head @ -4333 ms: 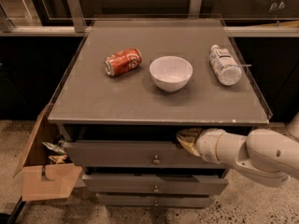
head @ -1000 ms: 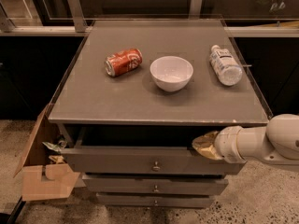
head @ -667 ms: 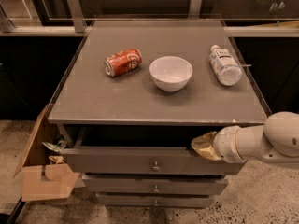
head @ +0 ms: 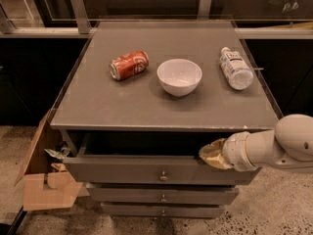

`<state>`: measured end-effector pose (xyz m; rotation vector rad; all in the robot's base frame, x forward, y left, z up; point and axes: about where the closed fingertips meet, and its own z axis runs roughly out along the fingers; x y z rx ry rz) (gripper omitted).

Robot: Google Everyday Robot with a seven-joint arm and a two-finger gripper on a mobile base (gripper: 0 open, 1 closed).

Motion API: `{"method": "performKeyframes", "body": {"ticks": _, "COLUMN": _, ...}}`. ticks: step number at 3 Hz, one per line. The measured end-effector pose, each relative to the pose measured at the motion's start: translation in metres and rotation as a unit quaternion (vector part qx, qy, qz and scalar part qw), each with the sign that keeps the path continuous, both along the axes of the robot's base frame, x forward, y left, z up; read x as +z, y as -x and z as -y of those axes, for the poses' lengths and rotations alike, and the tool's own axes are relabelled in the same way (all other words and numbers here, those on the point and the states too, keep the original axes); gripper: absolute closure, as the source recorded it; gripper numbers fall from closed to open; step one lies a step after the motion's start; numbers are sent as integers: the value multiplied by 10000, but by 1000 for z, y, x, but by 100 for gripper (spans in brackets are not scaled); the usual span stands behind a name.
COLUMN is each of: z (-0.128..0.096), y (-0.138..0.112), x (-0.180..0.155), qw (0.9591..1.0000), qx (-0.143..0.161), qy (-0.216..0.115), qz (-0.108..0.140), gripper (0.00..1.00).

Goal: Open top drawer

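The top drawer (head: 117,169) stands partly out of the grey cabinet (head: 146,109); its front sits forward of the two slimmer drawers (head: 195,195) beneath, and a dark gap shows between its upper edge and the cabinet's top. The opening is under way, then, but not finished. By my reading it is out by only a small part of its travel; nothing of the inside shows but shadow.

The gripper (head: 210,154) is at the right end of the drawer front, its tan tip against the upper edge there, well away from the round knob (head: 163,176) at centre; whether it is open or closed, and whether it has hold of the edge or merely presses behind it, I cannot tell. The white arm (head: 279,148) reaches in from the right.

On the top a red soda can (head: 129,65) lies on its side, a white bowl (head: 179,76) stands near the middle, and a clear plastic bottle (head: 235,68) lies to the right; all are apart from one another and none is in the drawer's way.

What is left, I judge, is a further pull outward until the interior lies open, and then letting go.
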<state>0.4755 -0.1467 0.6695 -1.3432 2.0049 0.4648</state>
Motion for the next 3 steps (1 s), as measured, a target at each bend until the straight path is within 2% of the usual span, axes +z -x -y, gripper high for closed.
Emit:
{"method": "performKeyframes", "body": {"ticks": 2, "z": 5, "y": 22, "x": -1, "qw": 9992, "qx": 174, "qy": -3, "qz": -365, "gripper": 100}}
{"method": "performKeyframes", "body": {"ticks": 3, "z": 5, "y": 22, "x": -1, "qw": 9992, "qx": 174, "qy": -3, "qz": -365, "gripper": 100}}
